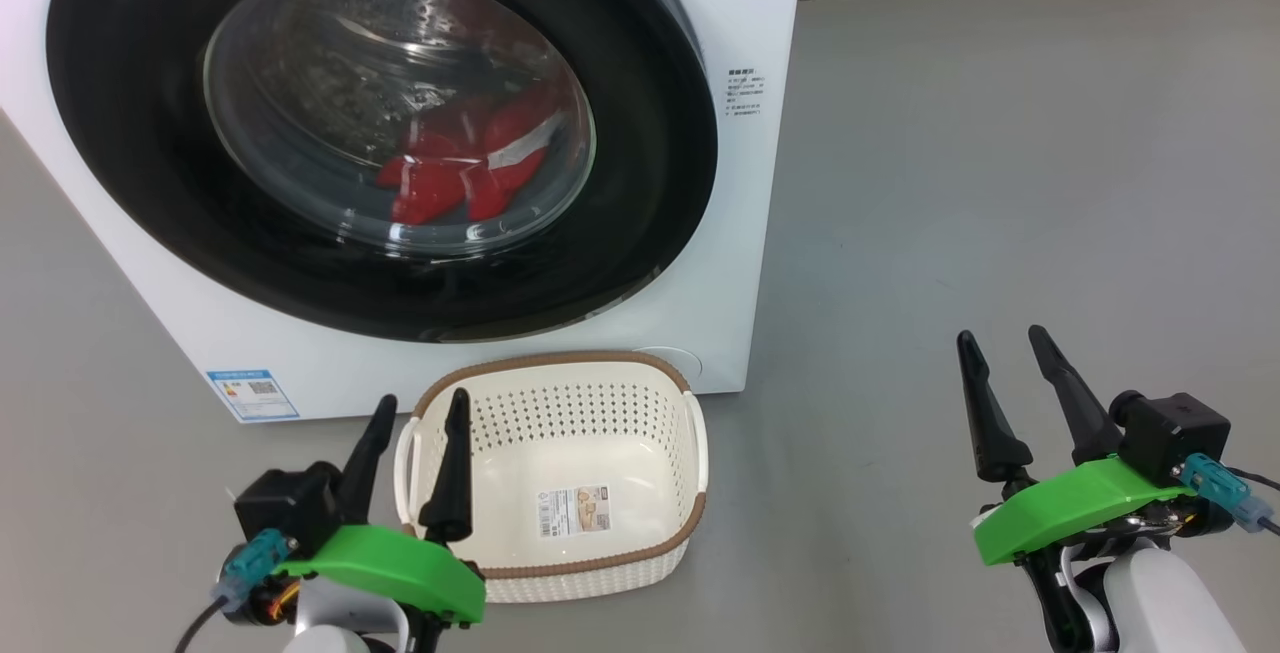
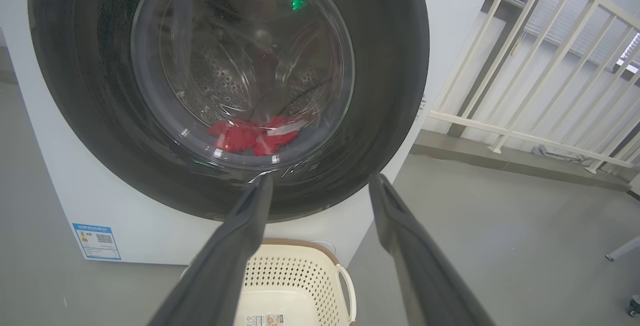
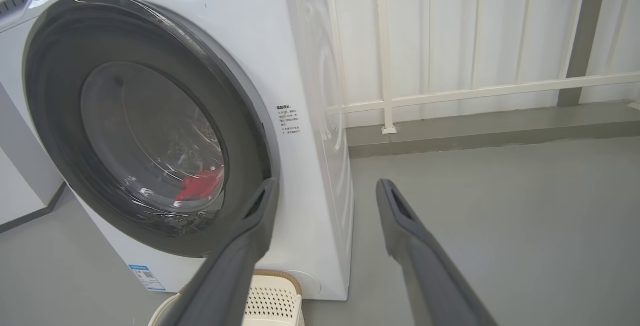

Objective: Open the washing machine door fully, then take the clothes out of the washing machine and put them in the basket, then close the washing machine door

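The white washing machine [image 1: 745,233] stands at the upper left, its black-rimmed round door [image 1: 130,153] shut flat against the front. Behind the glass lie the red clothes [image 1: 465,168], seen also in the left wrist view as clothes [image 2: 250,136] and in the right wrist view as clothes [image 3: 200,186]. On the floor in front sits the cream basket [image 1: 560,443], empty but for a sticker. My left gripper [image 1: 422,403] hovers open over the basket's left rim. My right gripper [image 1: 1003,338] is open over bare floor, far right of the machine.
Grey floor [image 1: 1000,183] spreads wide to the right of the machine. A white railing [image 3: 450,91] on a low kerb runs behind and beside the machine. A blue label [image 1: 252,395] marks the machine's lower left front.
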Controlling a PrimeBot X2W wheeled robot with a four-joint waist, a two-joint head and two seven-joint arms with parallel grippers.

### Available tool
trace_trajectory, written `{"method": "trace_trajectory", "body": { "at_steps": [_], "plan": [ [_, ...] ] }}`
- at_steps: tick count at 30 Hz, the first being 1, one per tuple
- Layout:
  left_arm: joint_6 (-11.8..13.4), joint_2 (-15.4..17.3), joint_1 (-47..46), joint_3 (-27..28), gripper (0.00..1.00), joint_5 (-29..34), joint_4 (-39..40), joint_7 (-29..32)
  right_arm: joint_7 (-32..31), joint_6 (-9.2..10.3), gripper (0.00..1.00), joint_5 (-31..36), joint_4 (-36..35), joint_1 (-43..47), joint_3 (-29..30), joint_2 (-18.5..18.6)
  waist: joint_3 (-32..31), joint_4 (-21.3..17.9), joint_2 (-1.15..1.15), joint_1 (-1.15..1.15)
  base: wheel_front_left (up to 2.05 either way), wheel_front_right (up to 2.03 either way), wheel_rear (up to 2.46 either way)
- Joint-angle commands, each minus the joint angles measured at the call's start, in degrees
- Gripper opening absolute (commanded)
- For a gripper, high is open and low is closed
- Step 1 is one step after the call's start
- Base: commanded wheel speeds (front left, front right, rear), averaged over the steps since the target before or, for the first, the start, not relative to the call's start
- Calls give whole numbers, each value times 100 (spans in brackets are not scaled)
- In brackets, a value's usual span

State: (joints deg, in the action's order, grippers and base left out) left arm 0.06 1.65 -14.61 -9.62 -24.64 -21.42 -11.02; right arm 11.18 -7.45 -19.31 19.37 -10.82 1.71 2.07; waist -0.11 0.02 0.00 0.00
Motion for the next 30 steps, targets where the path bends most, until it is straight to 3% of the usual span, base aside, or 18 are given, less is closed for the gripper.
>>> {"method": "trace_trajectory", "body": {
  "at_steps": [1,19,30],
  "plan": [
    [64,102,-276,111,100,168,159,-99,85,-3,100,187,-140,-290,-130,55,-1,2,0,0,0,0,0],
    [283,123,-491,62,100,1179,133,-397,382,-3,100,1120,113,-568,-282,81,16,-50,0,0,0,0,0],
    [315,122,-492,94,100,1007,-41,-397,382,-3,100,1065,283,-587,-320,81,0,-58,0,0,0,0,0]
  ]
}}
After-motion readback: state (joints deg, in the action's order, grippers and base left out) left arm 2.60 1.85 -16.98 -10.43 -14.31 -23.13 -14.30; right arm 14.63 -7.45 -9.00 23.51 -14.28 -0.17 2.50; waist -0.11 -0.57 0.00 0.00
